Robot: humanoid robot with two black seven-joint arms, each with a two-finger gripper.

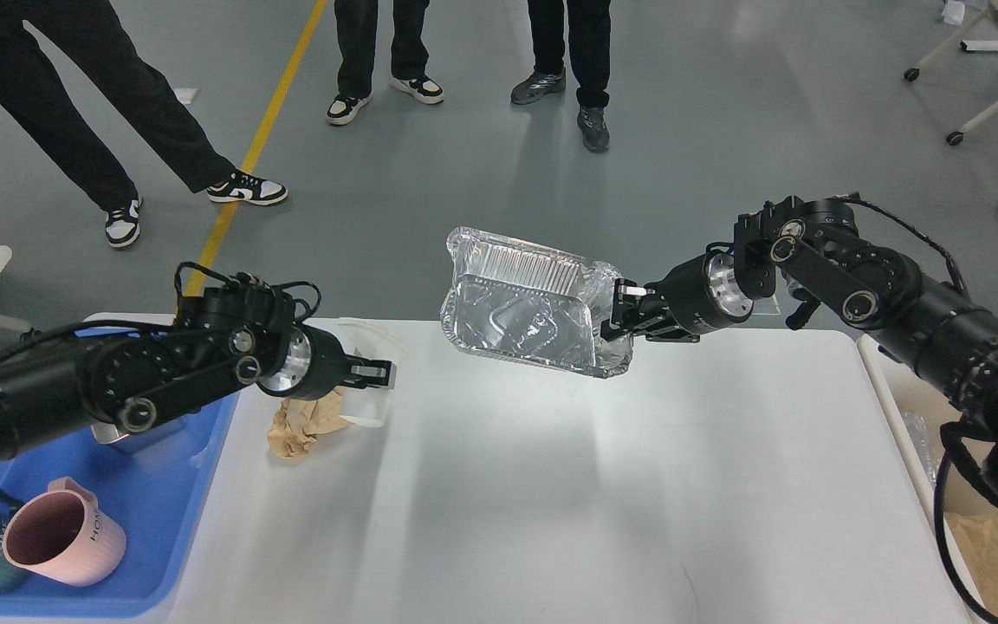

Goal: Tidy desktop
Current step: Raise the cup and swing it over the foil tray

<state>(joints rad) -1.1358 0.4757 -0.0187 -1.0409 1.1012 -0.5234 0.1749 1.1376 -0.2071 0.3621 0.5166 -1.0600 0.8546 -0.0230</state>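
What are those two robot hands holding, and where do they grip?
The right gripper pinches the foil tray by its right rim, above the desktop. The left gripper holds the clear plastic cup by its side wall.

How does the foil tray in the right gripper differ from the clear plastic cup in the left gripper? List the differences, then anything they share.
The foil tray is shiny, crinkled metal; the clear plastic cup is see-through. The tray is rectangular and much bigger; the cup is round and small. The tray is pinched by its rim at one end; the cup sits between the fingers. Shared: both are empty, tilted and held above the desktop, by the right gripper and left gripper.
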